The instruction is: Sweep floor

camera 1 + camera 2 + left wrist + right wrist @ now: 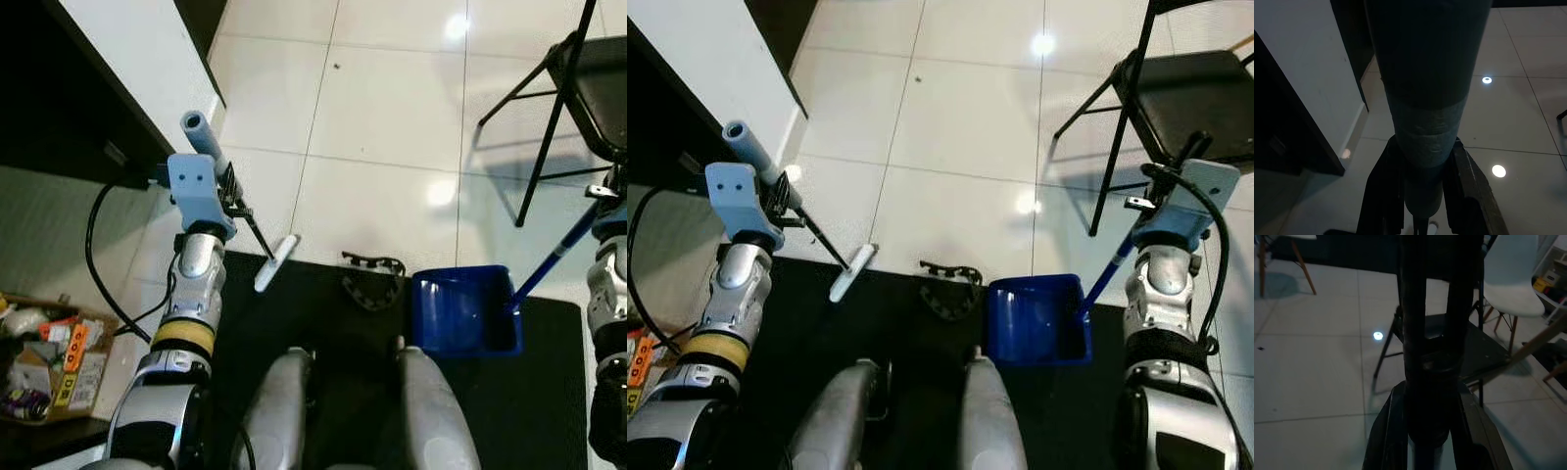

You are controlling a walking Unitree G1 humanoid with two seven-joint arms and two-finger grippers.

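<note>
The broom (247, 214) is held by the left gripper (231, 192), whose black fingers (1378, 186) are seen in the left wrist view closed on either side of the grey handle. The handle top points toward 11 o'clock, and the thin shaft runs down toward 5 o'clock to a pale head (275, 262) resting on the white tiled floor (382, 108) at the edge of the black mat (323, 333). The blue dustpan (462, 311) sits on the mat at about 3 o'clock from the broom head, well apart from it, with its open mouth facing left. Its blue handle (1109, 269) rises toward 1 o'clock into the right gripper (1136, 233), and in the right wrist view the fingers (1393, 426) are pressed against a dark shaft on both sides. A small black object (371, 278) of unclear kind lies at the mat edge between broom head and dustpan. A black folding chair (1190, 93) stands at 1 o'clock on the tiles. A cardboard box of oddments (49, 357) is noted at 8 o'clock, beside a black cable (98, 264).
</note>
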